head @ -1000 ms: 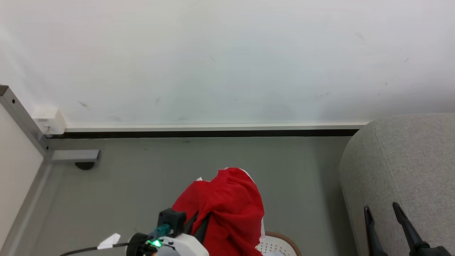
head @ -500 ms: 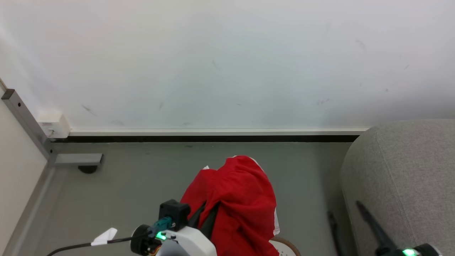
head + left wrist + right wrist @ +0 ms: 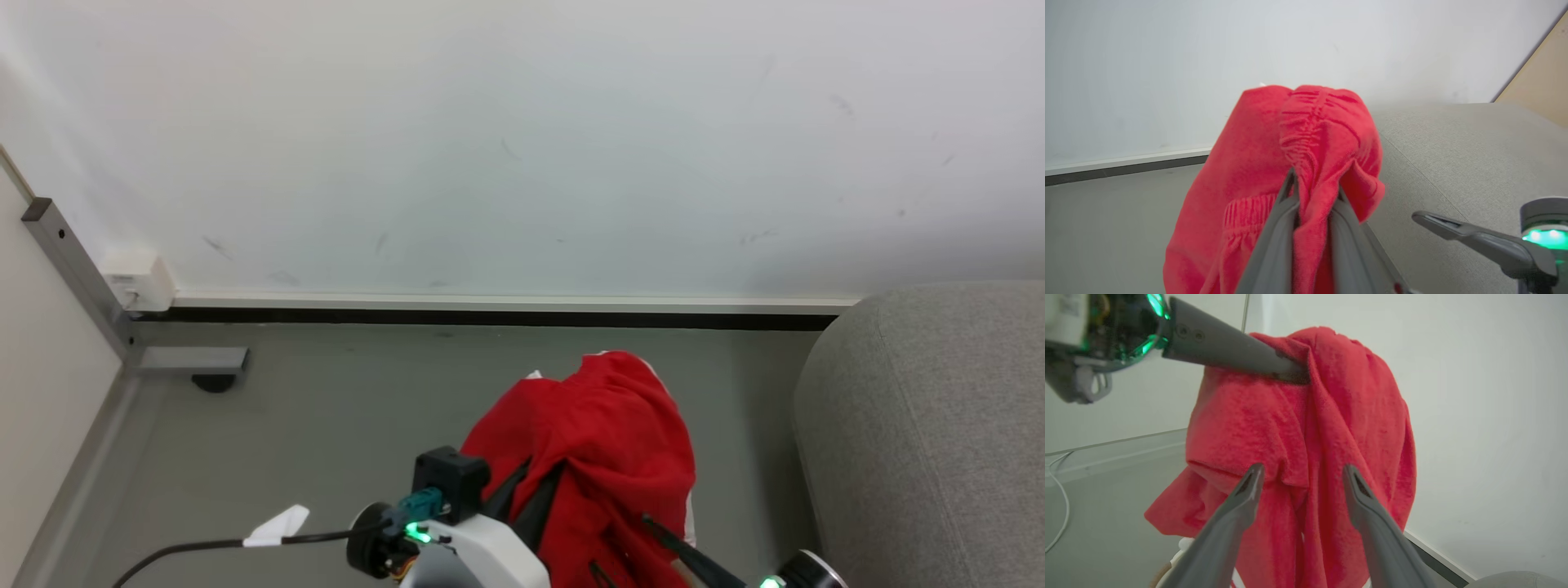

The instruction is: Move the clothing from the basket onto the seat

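The clothing (image 3: 608, 437), a bright red soft garment, hangs bunched in the air over the grey floor, left of the seat (image 3: 922, 425). My left gripper (image 3: 531, 490) is shut on a gathered fold of it; in the left wrist view the red fabric (image 3: 1257, 155) fills the gap between the two fingers of this gripper (image 3: 1314, 183). My right gripper (image 3: 1303, 469) is open, its fingers pointing at the hanging clothing (image 3: 1355, 416) from close by; it also enters the head view (image 3: 618, 541) at the bottom. A sliver of the basket (image 3: 1161, 573) peeks out below the cloth.
A white wall with a baseboard (image 3: 490, 304) runs behind. At the left stand a grey metal post with a foot (image 3: 192, 359) and a white wall box (image 3: 139, 282). A black cable with a white tag (image 3: 277, 527) trails from my left wrist.
The left gripper has carried the clothing up and to the right, nearer the seat. The right gripper has swung left from in front of the seat to the hanging cloth. The camera shifted slightly.
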Tool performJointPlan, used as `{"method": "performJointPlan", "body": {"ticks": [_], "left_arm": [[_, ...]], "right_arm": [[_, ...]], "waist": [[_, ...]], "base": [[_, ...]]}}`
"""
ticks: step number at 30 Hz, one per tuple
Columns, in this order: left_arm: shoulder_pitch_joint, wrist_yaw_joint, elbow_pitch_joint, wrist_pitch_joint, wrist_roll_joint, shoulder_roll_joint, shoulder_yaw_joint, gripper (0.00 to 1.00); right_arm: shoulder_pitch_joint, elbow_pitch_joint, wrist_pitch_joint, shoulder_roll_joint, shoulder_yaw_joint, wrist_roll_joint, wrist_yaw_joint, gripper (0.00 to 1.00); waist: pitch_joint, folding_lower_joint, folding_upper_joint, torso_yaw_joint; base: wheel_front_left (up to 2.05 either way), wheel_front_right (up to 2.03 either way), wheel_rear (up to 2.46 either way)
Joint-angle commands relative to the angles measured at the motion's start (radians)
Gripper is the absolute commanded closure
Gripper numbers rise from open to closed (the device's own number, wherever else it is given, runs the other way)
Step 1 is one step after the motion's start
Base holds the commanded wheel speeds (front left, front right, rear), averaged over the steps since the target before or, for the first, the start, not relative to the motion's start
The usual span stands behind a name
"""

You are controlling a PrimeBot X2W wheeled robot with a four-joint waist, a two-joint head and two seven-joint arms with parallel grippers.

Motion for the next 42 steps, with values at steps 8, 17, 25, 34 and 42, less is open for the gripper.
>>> {"method": "performJointPlan", "body": {"ticks": [8, 17, 25, 34, 42], "left_arm": [[-0.031, 0.004, -0.04, 0.038, 0.018, -0.022, -0.03, 1.0], [-0.018, -0.001, -0.058, 0.066, -0.005, -0.039, -0.058, 1.0], [-0.021, 0.0, -0.059, 0.07, -0.013, -0.045, -0.066, 1.0], [-0.026, 0.005, -0.029, 0.052, -0.011, -0.022, -0.052, 1.0], [-0.018, 0.009, -0.012, 0.031, -0.002, -0.007, -0.049, 0.5]], "right_arm": [[-0.118, 0.141, -0.002, -0.005, 0.104, -0.07, -0.002, 0.0], [-0.192, 0.205, -0.002, -0.003, 0.101, -0.182, -0.002, 0.0], [-0.224, 0.261, -0.002, -0.004, 0.129, -0.127, -0.002, 1.0], [-0.209, 0.214, -0.003, -0.004, 0.078, -0.06, -0.002, 1.0], [-0.194, 0.184, -0.003, -0.004, 0.029, -0.055, -0.002, 1.0]], "waist": [[0.01, 0.0001, -0.0001, 0.006], [0.008, 0.0001, -0.0001, 0.004], [0.012, 0.0001, -0.0001, 0.011], [0.028, 0.0001, -0.0001, 0.01], [0.025, 0.0001, -0.0001, 0.006]], "base": [[0.0, 0.0, 0.0], [0.0, 0.0, 0.0], [0.0, 0.0, 0.0], [0.0, 0.0, 0.0], [0.0, 0.0, 0.0]]}}
